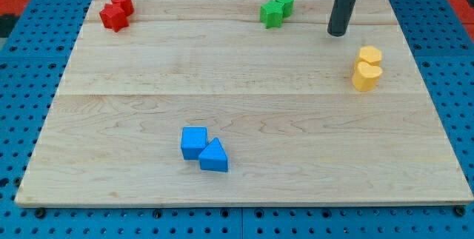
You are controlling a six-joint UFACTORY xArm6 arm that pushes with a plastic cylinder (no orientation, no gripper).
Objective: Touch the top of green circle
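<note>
The green circle block (284,2) sits near the view's top edge of the wooden board (244,113), touching a green star block (272,14) just below and to its left. My tip (338,32) rests on the board to the right of the green pair, about 70 pixels right of the green circle and a little lower. It touches no block.
Two red blocks (117,11) sit together at the view's top left. A yellow hexagon-like block (369,55) and a yellow heart-like block (366,77) sit at the right, below my tip. A blue cube (193,142) and a blue triangle (214,156) sit at the lower middle.
</note>
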